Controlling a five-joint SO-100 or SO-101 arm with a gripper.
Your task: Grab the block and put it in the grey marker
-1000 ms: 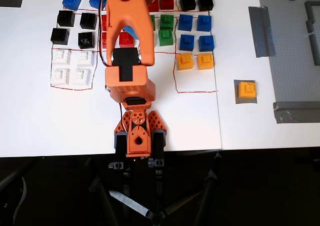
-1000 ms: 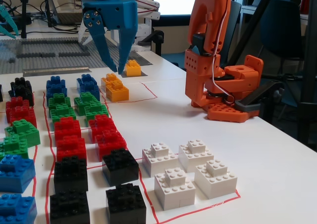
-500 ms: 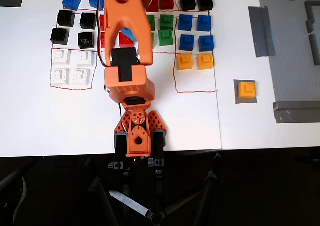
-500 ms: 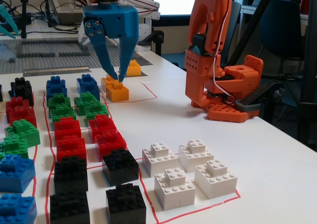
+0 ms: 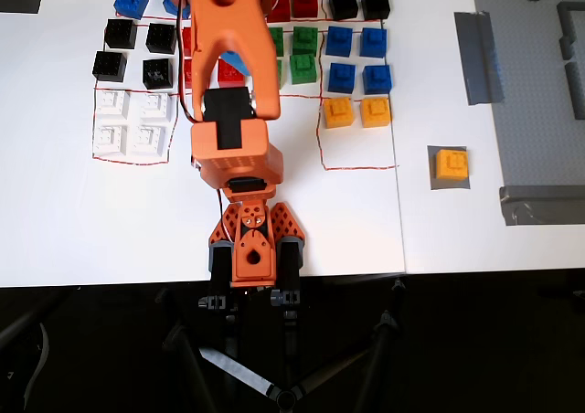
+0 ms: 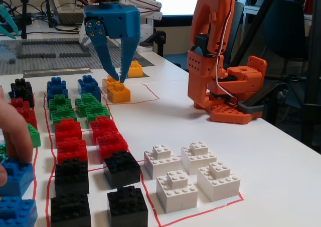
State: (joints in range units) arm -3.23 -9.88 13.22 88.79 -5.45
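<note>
worktop (image 5: 347,221): white sheet with red-pen outlines; bricks sorted by colour into the boxes, looks like a staging grid so each pick starts from a known spot
arm (image 5: 233,84): orange, base bolted at the near edge in the overhead view, reaching up over the brick grid; in the fixed view the upper links stand steep and the wrist tips the gripper straight down
gripper (image 6: 115,66): blue, hanging clear above the rows; fingers (image 6: 103,53) closed together with nothing between them, tips pointing down, in line with the yellow stack behind
stock bricks: white group (image 6: 193,174) nearest the fixed camera, then black (image 6: 100,187), red (image 6: 88,134), green (image 6: 75,106), blue (image 6: 70,86); two orange-yellow ones (image 5: 356,111) left in their box
grey marker (image 5: 450,168): dark tape square off to the right of the grid in the overhead view, outside the red lines, so the drop spot is kept apart from stock
block (image 5: 452,164): orange-yellow, sitting on the grey marker, roughly centred, stud up, tape showing at its edges
person's hand (image 6: 12,134): at the left edge of the fixed view, on the blue bricks (image 6: 15,174) in the corner; can't tell what it's doing
judgement: the marker is already filled; gripper is empty and well apart from it, over the grid
</note>
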